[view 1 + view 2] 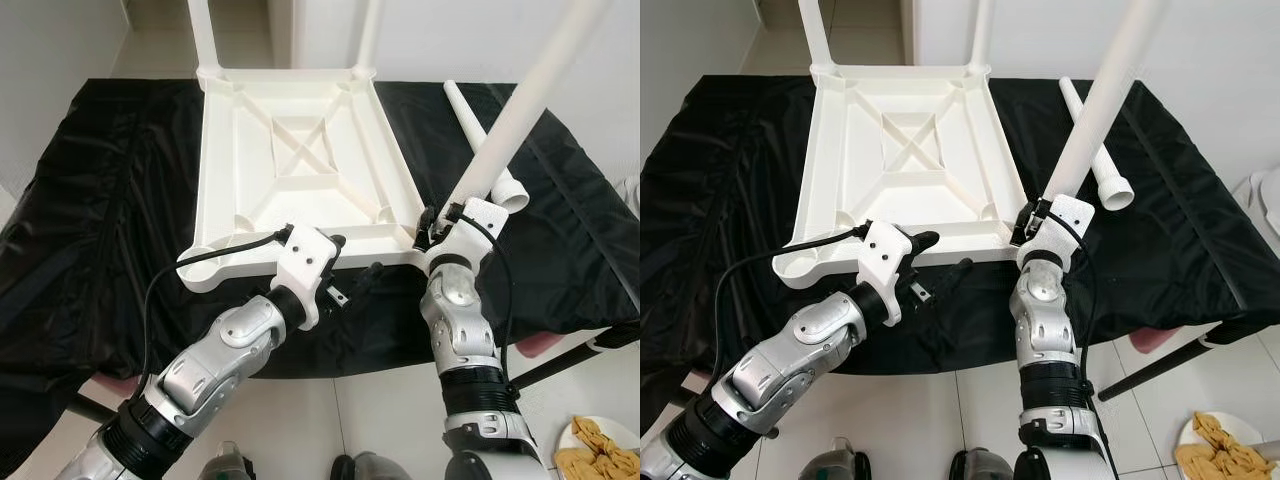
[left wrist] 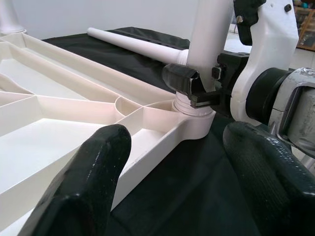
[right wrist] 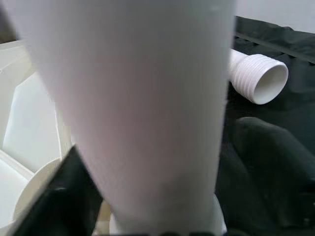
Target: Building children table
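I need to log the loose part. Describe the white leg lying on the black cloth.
The loose table leg is a smooth white tube that looks like plastic. It lies flat on the black cloth to the right of the upturned tabletop, apart from it. Its ribbed, open, wider end points toward the robot. The leg held by the right claw crosses in front of it. Nothing grips it.
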You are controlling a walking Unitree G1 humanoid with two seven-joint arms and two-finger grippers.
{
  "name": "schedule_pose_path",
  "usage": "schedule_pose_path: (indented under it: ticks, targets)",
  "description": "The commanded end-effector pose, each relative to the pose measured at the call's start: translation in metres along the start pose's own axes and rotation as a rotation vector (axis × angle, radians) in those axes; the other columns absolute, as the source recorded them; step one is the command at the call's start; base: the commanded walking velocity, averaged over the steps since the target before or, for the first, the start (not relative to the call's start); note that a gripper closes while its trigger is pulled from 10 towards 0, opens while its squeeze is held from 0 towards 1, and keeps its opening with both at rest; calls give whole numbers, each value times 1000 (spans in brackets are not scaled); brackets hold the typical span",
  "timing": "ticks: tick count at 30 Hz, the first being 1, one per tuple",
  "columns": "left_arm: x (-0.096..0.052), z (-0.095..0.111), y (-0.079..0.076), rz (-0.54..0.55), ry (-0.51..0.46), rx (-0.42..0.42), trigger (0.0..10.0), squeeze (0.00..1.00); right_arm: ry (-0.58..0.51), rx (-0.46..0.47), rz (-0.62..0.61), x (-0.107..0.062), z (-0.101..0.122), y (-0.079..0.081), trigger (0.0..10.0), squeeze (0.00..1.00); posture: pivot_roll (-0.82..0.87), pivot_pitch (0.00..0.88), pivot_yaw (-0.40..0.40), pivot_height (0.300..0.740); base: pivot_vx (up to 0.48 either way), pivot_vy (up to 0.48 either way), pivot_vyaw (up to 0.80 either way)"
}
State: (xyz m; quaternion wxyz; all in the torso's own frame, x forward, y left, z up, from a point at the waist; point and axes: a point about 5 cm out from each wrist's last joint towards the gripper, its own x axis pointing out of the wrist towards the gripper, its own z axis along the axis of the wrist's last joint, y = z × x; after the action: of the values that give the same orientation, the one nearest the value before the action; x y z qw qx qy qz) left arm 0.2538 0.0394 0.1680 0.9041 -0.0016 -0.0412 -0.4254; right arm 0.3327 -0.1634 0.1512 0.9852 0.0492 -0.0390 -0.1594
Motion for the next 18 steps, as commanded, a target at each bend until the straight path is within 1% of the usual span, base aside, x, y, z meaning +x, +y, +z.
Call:
schedule_pose_path:
  ticks: [1, 2, 3, 4, 5, 7, 9, 10, 11, 12, 13, 15, 16, 18]
  targets:
    - [0, 0, -9, -211, 0, 15, 10000, 0, 5, -7, 51, 3, -3, -5, 10000, 1000, 28, 71, -44, 740, 0, 0, 0]
    - [0, 0, -9, -211, 0, 15, 10000, 0, 5, -7, 51, 3, -3, -5, 10000, 1000, 28, 71, -44, 740, 0, 0, 0]
    - [0, 0, -9, -211, 0, 15, 10000, 0, 5, 3, 95, 3, -2, -5, 10000, 1000, 28, 71, -44, 740, 0, 0, 0]
    - [0, 0, -9, -211, 0, 15, 10000, 0, 18, 13, 149, 3, -4, -4, 10000, 0, 28, 68, -45, 740, 0, 0, 0]
    - [0, 0, -9, -211, 0, 15, 10000, 0, 28, 20, 181, 3, -5, -4, 10000, 0, 28, 68, -45, 740, 0, 0, 0]
    - [0, 0, -9, -211, 0, 15, 10000, 0, 35, 24, 200, 3, -6, -4, 10000, 0, 28, 68, -45, 740, 0, 0, 0]
    - [0, 0, -9, -213, 0, 16, 10000, 0, 28, 18, 315, 1, -8, -3, 10000, 0, 27, 65, -42, 740, 0, 0, 0]
    - [0, 0, -9, -213, 0, 16, 10000, 0, 28, 18, 315, 1, -8, -3, 10000, 0, 27, 65, -42, 740, 0, 0, 0]
    - [0, 0, -10, -214, -1, 16, 10000, 0, 25, 13, 366, 0, -8, -3, 10000, 0, 27, 65, -42, 740, 0, 0, 0]
    - [0, 0, -10, -215, 0, 16, 10000, 0, 31, 11, 454, -3, -10, -1, 10000, 0, 26, 63, -41, 740, 0, 0, 0]
    - [0, 0, -10, -215, 0, 16, 10000, 0, 31, 11, 454, -3, -10, -1, 10000, 0, 26, 63, -41, 740, 0, 0, 0]
    - [0, 0, -10, -218, 0, 16, 10000, 0, 21, 9, 566, -6, -10, 0, 10000, 0, 26, 61, -39, 740, 0, 0, 0]
    - [0, 0, -10, -218, 0, 16, 10000, 0, 21, 9, 566, -6, -10, 0, 10000, 0, 26, 61, -39, 740, 0, 0, 0]
    - [0, 0, -10, -220, 1, 16, 10000, 0, 17, 6, 635, -6, -10, -2, 10000, 0, 26, 61, -39, 740, 0, 0, 0]
